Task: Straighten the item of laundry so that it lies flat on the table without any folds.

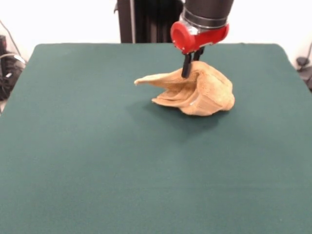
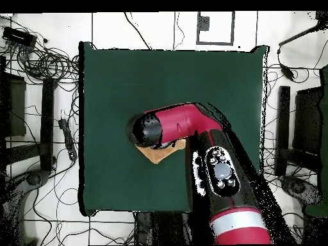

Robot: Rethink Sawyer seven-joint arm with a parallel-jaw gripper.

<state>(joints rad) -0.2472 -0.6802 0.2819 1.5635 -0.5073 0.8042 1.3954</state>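
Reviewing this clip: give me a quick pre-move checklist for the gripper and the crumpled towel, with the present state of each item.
1. Gripper on the cloth: the black gripper under the red wrist has its tips at the top of the mustard-tan terry towel. Ok.
2. Grip secure: fingers look closed on a raised fold, and the cloth is held up by them. Ok.
3. Towel flat: it hangs bunched from the gripper, off the table, with deep folds. Not ok.
4. Room to spread: bare dark green cloth table surrounds the towel on every side. Ok.
5. Overhead check of the towel: the red and black arm covers most of it; only a corner shows. Cannot tell.
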